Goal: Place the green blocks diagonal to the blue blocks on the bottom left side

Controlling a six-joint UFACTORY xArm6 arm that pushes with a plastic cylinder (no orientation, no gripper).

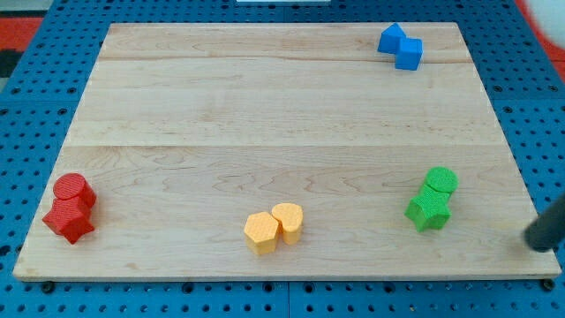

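Observation:
Two green blocks sit together at the view's lower right: a green cylinder [440, 182] and below it a green star-shaped block [428, 210]. Two blue blocks sit touching at the view's top right: a blue triangular block [391, 38] and a blue cube [410, 54]. My rod enters at the view's right edge, and my tip [537, 242] is to the right of and slightly below the green blocks, apart from them, near the board's right edge.
Two yellow blocks [274, 227] sit together at the bottom centre. Two red blocks [71, 208] sit together at the bottom left. The wooden board [265, 115] lies on a blue pegboard.

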